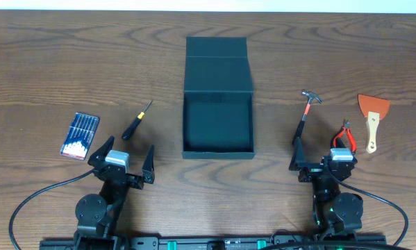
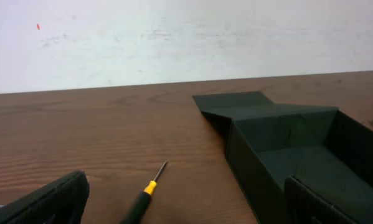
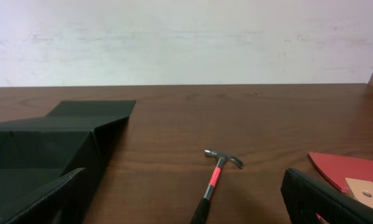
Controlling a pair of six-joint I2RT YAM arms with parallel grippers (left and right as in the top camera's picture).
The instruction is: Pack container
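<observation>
The left gripper (image 1: 124, 154) and the right gripper (image 1: 323, 156) are held wide apart and empty, the container (image 1: 218, 121) is set open in the middle of the table (image 1: 55, 69), and the thin screwdriver (image 1: 137, 119) could be rolled away if pinched badly.

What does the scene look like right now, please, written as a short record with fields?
container: lid flap open, nothing inside
left of container: screwdriver, blue bit case
right of container: hammer, red pliers, scraper
left gripper: open, holding nothing
right gripper: open, holding nothing
</observation>
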